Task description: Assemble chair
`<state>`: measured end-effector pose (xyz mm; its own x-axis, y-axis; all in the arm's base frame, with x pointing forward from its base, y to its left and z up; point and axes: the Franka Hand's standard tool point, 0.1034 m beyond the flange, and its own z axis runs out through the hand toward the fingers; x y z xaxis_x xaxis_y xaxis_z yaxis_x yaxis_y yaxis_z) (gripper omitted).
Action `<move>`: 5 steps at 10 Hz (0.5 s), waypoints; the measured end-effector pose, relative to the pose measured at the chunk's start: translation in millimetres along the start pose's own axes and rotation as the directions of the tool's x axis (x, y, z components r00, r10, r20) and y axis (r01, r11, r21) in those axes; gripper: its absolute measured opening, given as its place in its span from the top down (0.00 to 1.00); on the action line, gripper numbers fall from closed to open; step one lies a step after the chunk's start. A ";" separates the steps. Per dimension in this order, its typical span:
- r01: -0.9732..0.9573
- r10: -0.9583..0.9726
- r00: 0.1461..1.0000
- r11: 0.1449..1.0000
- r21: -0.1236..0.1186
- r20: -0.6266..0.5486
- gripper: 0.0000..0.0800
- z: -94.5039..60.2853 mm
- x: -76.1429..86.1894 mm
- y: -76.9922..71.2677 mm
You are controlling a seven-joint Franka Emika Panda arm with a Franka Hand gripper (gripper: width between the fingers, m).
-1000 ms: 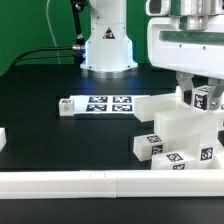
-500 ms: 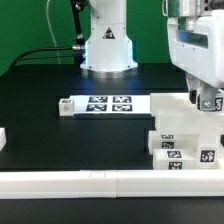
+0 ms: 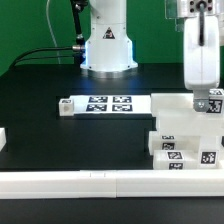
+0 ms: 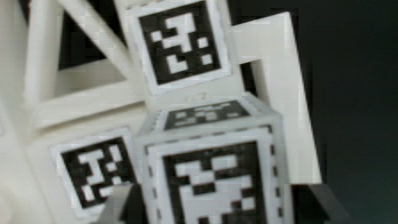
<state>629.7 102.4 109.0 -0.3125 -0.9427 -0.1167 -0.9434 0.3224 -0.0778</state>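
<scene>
The chair [image 3: 180, 135] is a partly joined cluster of chunky white tagged parts at the exterior view's right, close to the front rail. My gripper [image 3: 212, 108] hangs over its right end, shut on a white tagged block [image 3: 212, 102] of the chair. In the wrist view that block [image 4: 214, 165] fills the space between my two dark fingertips [image 4: 121, 205], both faces showing marker tags. Beyond it lie white chair slabs with another tag [image 4: 183, 40]. Whether the block is seated in the chair is hidden by my hand.
The marker board [image 3: 100, 104] lies flat mid-table on the black surface. A long white rail [image 3: 90, 181] runs along the front edge. A small white part [image 3: 2, 138] peeks in at the exterior view's left edge. The arm's base [image 3: 106, 45] stands at the back.
My gripper has stayed in place with the block. The chair cluster swung from skewed to square against the front rail and shifted right.
</scene>
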 end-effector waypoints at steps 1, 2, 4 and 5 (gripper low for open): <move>-0.080 0.080 0.997 0.997 0.000 0.005 0.65 -0.3 -0.1 -0.3; -0.066 0.066 0.998 0.998 0.001 0.006 0.65 -0.5 0.0 -0.7; -0.054 0.054 0.999 0.999 0.000 0.007 0.65 0.3 -0.3 -0.1; -0.049 0.049 0.999 0.999 0.000 0.006 0.44 0.4 -0.3 -0.1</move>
<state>629.9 102.7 108.6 -0.3576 -0.9252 -0.1268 -0.9270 0.3681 -0.0715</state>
